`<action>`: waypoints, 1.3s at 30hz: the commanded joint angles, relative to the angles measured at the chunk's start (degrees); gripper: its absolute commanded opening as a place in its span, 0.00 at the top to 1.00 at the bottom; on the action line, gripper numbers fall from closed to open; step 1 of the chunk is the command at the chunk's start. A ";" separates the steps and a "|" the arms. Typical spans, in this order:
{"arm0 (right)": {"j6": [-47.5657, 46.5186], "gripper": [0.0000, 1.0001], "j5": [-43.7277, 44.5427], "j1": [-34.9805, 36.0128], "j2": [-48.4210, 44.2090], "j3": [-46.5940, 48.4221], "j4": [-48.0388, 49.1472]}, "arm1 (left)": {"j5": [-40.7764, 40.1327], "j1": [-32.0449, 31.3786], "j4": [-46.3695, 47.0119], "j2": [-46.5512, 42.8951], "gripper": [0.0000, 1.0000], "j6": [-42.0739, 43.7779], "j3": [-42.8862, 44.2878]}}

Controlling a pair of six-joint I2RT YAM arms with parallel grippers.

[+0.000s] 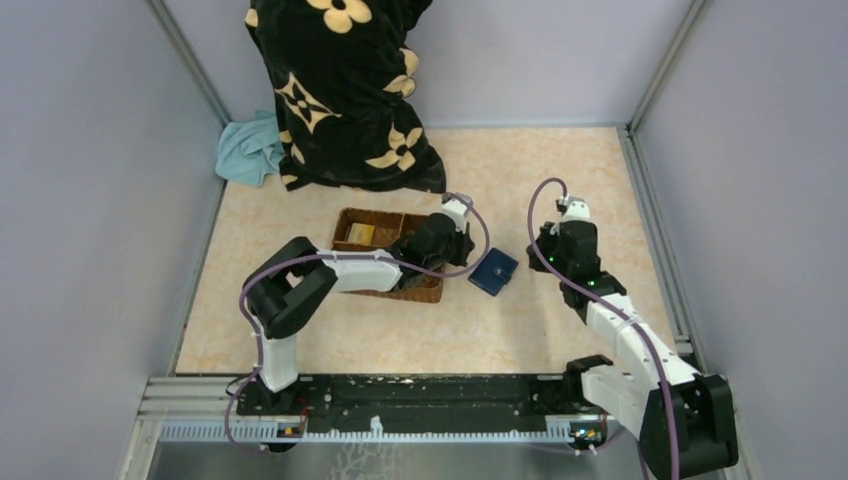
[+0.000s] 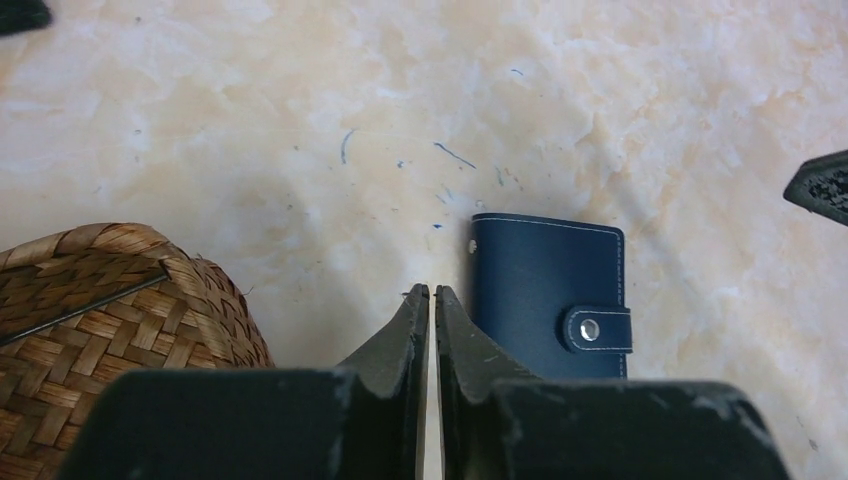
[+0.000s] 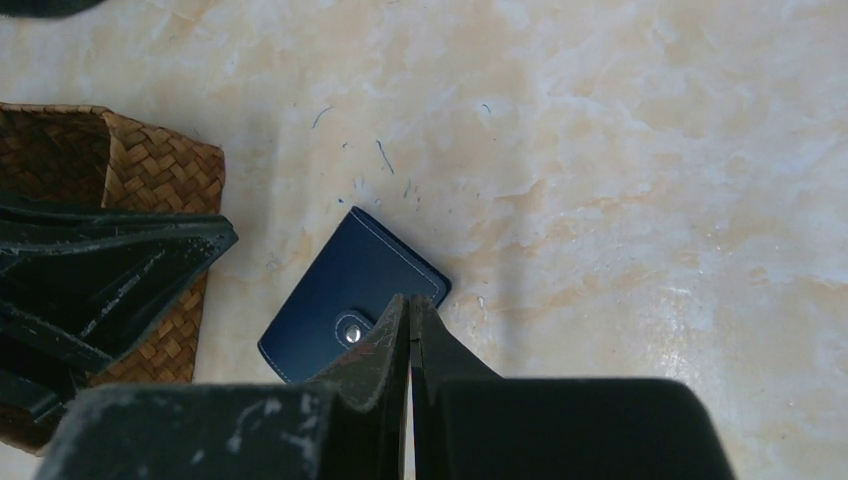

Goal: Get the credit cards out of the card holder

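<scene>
Top external: navy stitched card holder [image 1: 494,271], flat rectangle w/ snap clasp done up, lies on marbled tabletop [image 1: 560,180] btwn both arms, just right of woven wicker basket [image 1: 420,292]. Basket's left compartment holds smth tan, I can't ID it. L gripper [image 2: 431,292] & R gripper [image 3: 410,300] both pinched closed, empty.

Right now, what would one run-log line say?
card holder: clasped shut, on table | left pincer: shut, empty | right pincer: shut, empty

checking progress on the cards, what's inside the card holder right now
Nothing inside shows. The card holder lies closed on the table with its clasp snapped shut, so its interior is covered and its contents cannot be seen.
</scene>
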 commanded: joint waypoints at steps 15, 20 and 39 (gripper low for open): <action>0.18 0.97 -1.36 1.32 3.91 1.97 6.63 | 1.84 3.10 -5.60 -5.78 0.43 -0.63 -7.99; -1.05 0.83 0.77 3.87 5.95 3.77 6.53 | 7.00 0.22 -1.30 -5.25 0.24 -0.92 -7.29; -7.17 0.58 6.35 14.13 13.17 6.93 4.65 | 8.79 -0.22 -3.06 4.27 0.87 -1.58 -2.50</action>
